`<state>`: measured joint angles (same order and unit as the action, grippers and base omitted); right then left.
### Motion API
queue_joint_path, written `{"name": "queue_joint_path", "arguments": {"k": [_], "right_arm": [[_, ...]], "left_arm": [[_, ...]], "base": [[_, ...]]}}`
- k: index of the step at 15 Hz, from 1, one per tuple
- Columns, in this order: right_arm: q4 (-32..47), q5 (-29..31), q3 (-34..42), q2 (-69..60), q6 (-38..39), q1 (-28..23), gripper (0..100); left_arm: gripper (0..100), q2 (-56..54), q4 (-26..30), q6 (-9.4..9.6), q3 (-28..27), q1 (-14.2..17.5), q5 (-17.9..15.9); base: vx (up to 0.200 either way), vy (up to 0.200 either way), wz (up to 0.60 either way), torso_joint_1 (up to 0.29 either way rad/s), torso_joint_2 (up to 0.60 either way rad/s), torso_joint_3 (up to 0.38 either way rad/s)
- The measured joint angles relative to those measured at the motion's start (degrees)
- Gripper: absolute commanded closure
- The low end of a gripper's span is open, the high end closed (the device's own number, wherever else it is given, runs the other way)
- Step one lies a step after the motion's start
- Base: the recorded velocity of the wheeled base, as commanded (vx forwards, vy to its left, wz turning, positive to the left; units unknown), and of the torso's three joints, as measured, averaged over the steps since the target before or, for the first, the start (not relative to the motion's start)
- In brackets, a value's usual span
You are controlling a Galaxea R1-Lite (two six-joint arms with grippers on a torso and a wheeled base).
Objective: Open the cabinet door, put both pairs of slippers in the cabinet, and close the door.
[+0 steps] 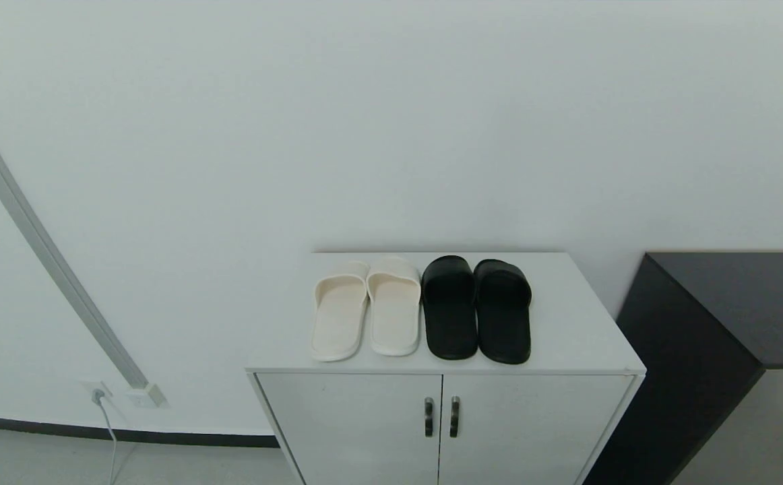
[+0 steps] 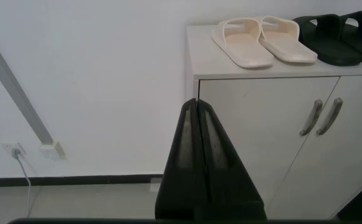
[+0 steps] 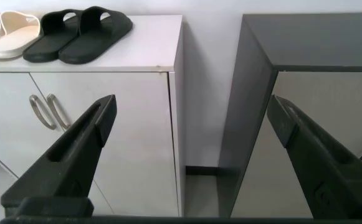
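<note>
A white cabinet (image 1: 583,337) is seen in the lower middle of the head view. Its two doors (image 1: 358,428) are shut, and the two metal handles (image 1: 428,416) are set upright just beside each other at the central seam. Both pairs of slippers are laid side by side on the cabinet top, toes toward the wall. The cream slippers (image 1: 364,311) are placed on the left and the black slippers (image 1: 478,311) on the right, the two pairs touching or nearly so.

In the left wrist view the left gripper (image 2: 197,104) is shown with its fingers pressed together and nothing held, in front of the cabinet's left corner. In the right wrist view the right gripper (image 3: 191,106) is shown spread wide and empty, facing the gap between the white cabinet and a dark cabinet (image 1: 701,337). A wall socket (image 1: 97,391) is seen at the lower left.
</note>
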<state>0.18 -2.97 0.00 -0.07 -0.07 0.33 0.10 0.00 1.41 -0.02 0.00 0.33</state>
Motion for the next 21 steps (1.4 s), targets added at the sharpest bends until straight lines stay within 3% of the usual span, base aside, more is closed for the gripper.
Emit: {"name": "queue_joint_path", "arguments": {"k": [8,13,18,21], "right_arm": [[0.17,1.52,-0.27,0.12,0.45,-0.11,0],[0.48,0.77,-11.72,12.82,7.86,3.58,0],[-16.85,-0.63,-15.29,39.01,8.55,11.19,0],[-27.86,3.29,-17.38,53.54,8.98,18.16,0]], "left_arm": [[100,0.0,0.0,-0.13,0.02,0.0,-0.17],[100,0.0,0.0,-0.18,0.02,0.0,-0.26],[100,0.0,0.0,0.02,-0.02,0.0,-0.3],[100,0.0,0.0,-0.13,0.0,0.0,-0.28]], "base": [[0.0,0.0,0.0,0.0,0.0,0.0],[0.0,0.0,0.0,0.0,0.0,0.0],[0.0,0.0,0.0,0.0,0.0,0.0],[0.0,0.0,0.0,0.0,0.0,0.0]]}}
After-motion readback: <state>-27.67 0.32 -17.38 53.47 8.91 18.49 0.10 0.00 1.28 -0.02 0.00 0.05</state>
